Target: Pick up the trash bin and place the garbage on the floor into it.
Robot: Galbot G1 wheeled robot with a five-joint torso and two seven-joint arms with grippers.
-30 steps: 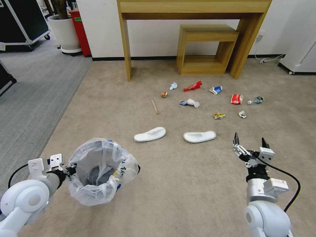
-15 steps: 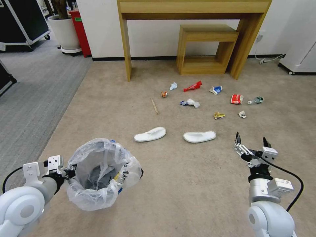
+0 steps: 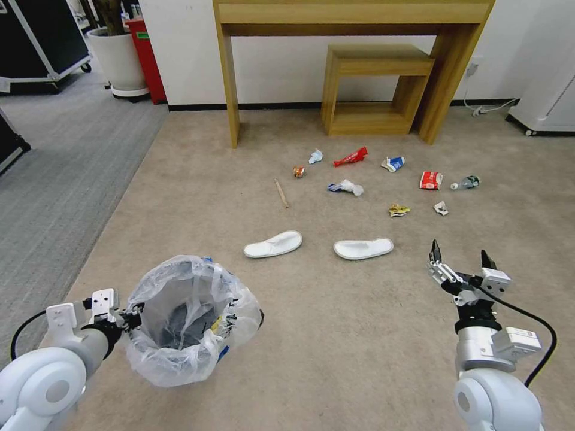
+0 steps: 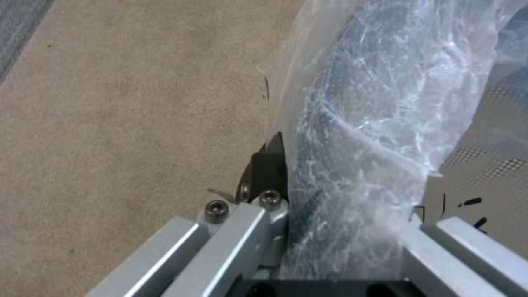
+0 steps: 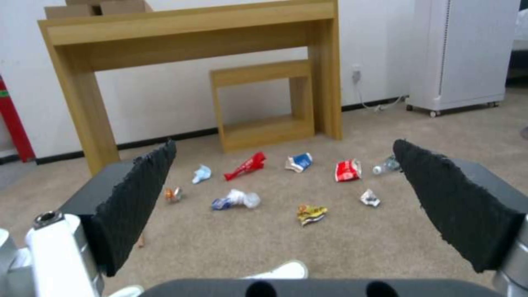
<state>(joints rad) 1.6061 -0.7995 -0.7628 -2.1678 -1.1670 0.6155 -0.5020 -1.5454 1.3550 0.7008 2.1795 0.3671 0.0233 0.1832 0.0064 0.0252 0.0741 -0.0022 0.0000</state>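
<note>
From your head camera, you see the left claw (image 3: 133, 312) low on the robot's left, clamped on the left rim of the trash bin (image 3: 188, 320), which hangs tilted above the beige floor (image 3: 323, 335) with its crinkled white bag liner puffed out around the mouth. The right claw (image 3: 461, 263) hovers on the robot's right with its fingers spread wide and nothing between them. Ahead of it the garbage lies scattered: two white slippers (image 3: 273, 244) side by side nearest you, then a wooden stick (image 3: 281, 193), a yellow wrapper (image 3: 398, 210), a white tissue (image 3: 441, 208), a red wrapper (image 3: 351, 157), a blue-white carton (image 3: 393, 163), a red packet (image 3: 430, 179) and a clear bottle (image 3: 466, 182). Beyond the litter a wooden desk (image 3: 353, 18) stands against the wall with a small wooden shelf unit (image 3: 371, 90) under it.

In your left wrist camera, the left claw (image 4: 335, 231) is closed over the bin's lined rim (image 4: 352, 156), one dark finger pad (image 4: 268, 167) pressed against the outside of the plastic, carpet beneath.

In your right wrist camera, the right claw (image 5: 300, 206) stands open, its two dark pads well apart, framing the litter on the carpet: the red wrapper (image 5: 245, 165), the blue-white carton (image 5: 298, 161), the red packet (image 5: 347, 170), the yellow wrapper (image 5: 311, 213) and the toe of a slipper (image 5: 281, 270) just below.
</note>
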